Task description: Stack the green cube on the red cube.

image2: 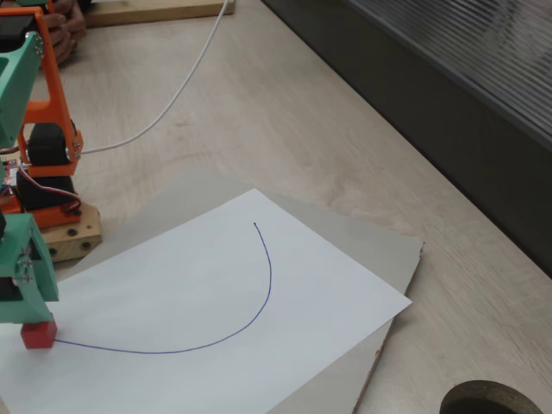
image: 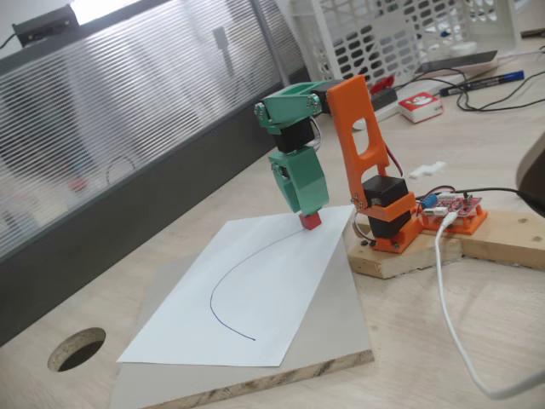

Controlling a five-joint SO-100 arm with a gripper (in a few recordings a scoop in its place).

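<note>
The counter [image: 477, 332] carries a grey board [image2: 379, 250] with a white sheet [image: 255, 298] bearing a drawn curve [image2: 259, 285]. One fixed view alone shows a basket [image: 383, 34] and marker. My gripper [image: 308, 209] points down, its tip touching the red cube [image: 310, 221] at the sheet's edge; I cannot tell whether it is clamped.
</note>
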